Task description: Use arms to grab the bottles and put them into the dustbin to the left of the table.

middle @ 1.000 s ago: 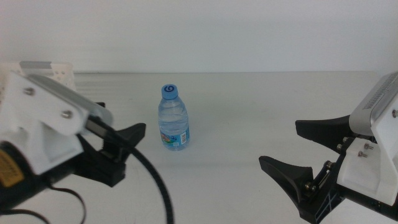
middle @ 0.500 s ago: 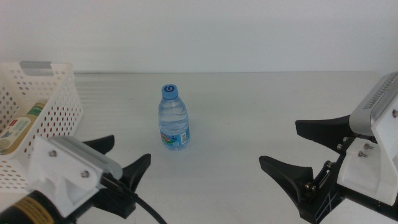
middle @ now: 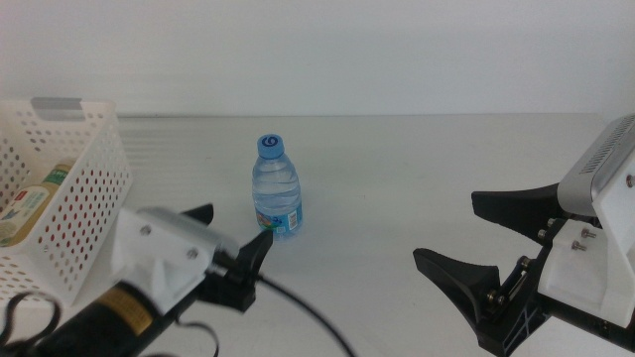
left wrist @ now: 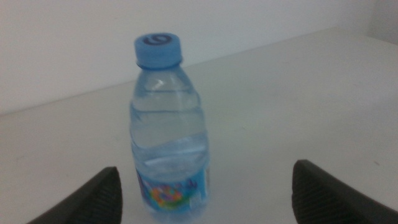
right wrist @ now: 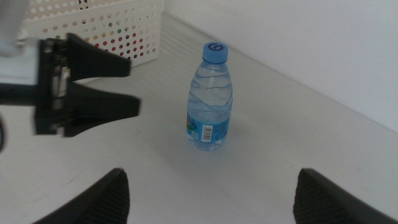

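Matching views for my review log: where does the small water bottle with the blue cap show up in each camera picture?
Middle view: water bottle stands upright left of centre on the table, just beyond the open left gripper.
Left wrist view: it fills the centre-left, ahead of the jaws.
Right wrist view: near centre, with the left gripper beside it.
Shared landmark: the blue cap.

White boxy housings on both arms. Left arm (middle: 149, 268), lower left of middle view: two round screws on top face, yellow-and-black band near frame bottom, black cable looping beneath, black pointed gripper (middle: 226, 238). Right arm (middle: 595, 248), lower right: ribbed grey vent panel, small screws, black bracket, black tapered right gripper (middle: 486, 238).
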